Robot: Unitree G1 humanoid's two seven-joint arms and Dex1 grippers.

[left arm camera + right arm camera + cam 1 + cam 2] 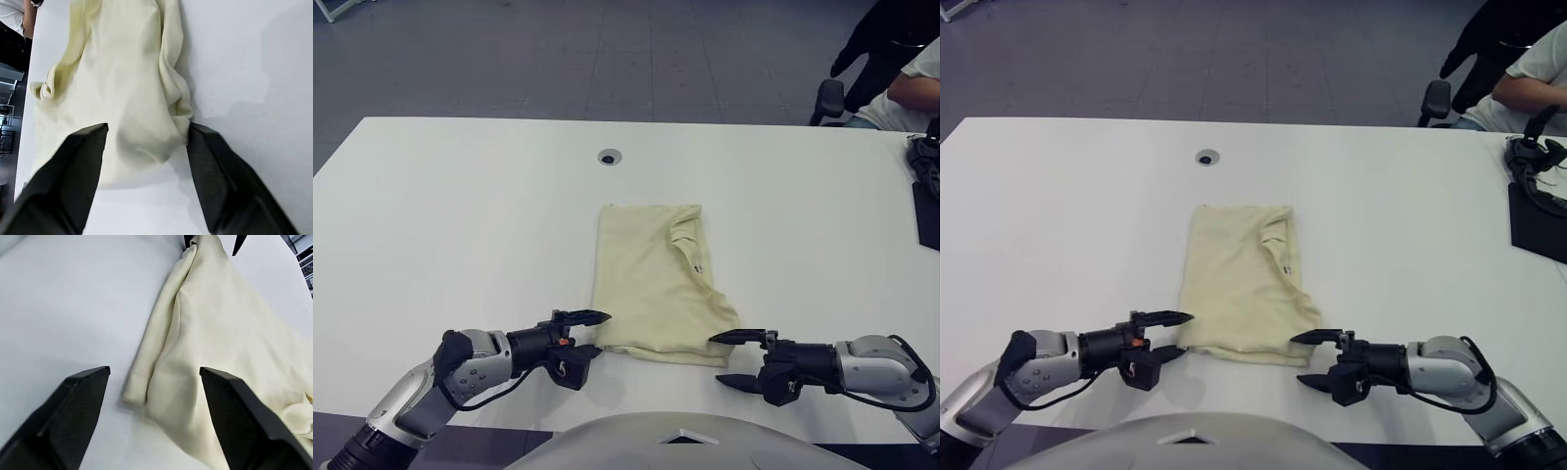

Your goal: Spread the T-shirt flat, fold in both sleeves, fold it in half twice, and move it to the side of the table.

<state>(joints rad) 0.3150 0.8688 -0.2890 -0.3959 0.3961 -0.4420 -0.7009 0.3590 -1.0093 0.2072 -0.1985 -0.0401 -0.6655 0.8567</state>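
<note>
Lying folded on table, T-shirt; left claw, right claw both spread wide at near corners, gripping nothing

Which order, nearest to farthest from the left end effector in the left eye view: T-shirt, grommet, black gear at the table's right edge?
1. T-shirt, right beside the left end effector.
2. Grommet, behind the shirt, mid-table.
3. Black gear, far right edge.
</note>
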